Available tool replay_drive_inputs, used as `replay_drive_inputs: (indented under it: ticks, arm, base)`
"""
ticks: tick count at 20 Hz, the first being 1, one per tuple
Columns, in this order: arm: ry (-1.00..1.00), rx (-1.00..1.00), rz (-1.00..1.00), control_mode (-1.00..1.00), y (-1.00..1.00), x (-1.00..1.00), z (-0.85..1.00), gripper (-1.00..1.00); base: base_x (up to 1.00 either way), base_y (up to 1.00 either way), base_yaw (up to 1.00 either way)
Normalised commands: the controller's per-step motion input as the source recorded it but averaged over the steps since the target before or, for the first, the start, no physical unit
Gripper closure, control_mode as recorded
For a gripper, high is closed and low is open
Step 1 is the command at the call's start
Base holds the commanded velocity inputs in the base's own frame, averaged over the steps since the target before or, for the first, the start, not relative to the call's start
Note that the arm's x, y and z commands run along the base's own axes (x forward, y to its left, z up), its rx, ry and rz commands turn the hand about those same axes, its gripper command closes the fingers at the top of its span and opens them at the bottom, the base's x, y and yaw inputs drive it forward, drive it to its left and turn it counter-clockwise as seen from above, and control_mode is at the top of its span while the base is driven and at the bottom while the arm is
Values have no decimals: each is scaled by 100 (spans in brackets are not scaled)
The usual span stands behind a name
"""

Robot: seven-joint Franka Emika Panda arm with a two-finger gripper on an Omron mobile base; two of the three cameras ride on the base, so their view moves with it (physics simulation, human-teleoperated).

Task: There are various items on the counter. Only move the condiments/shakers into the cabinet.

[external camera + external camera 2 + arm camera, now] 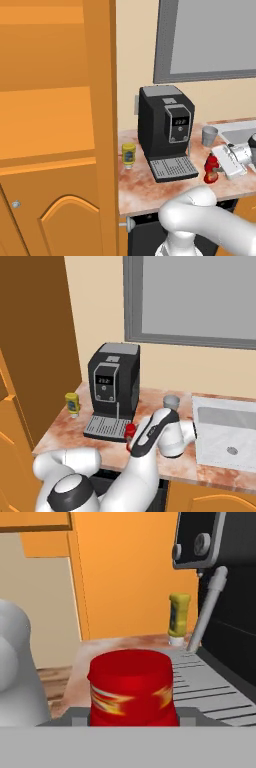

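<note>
A red ketchup bottle sits closest to the hand camera, low at 6 o'clock, between the gripper jaws; whether they clench it cannot be told. It stands on the counter by the coffee machine tray. A yellow mustard bottle stands at the machine's 9 o'clock, beside the orange cabinet.

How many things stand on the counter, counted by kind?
Condiment bottles: 2, the ketchup and the mustard
Coffee machines: 1, the coffee machine
Cups: 1, the grey cup
Total: 4
</note>
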Motion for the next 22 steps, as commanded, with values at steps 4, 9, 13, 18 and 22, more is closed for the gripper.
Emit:
replay_drive_inputs:
  ticks: [4,9,13,18,22]
  arm:
    - [-9,3,-7,-100,4,-38,85,100]
    - [-8,3,-10,-100,10,-44,100,100]
    - [0,1,-17,-100,12,-36,100,100]
    - [16,5,-20,-100,4,-27,78,100]
    - [35,15,-18,-100,15,-22,24,100]
  base:
    - [0,0,0]
    - [0,0,0]
    - [0,0,0]
    - [0,0,0]
    - [0,0,0]
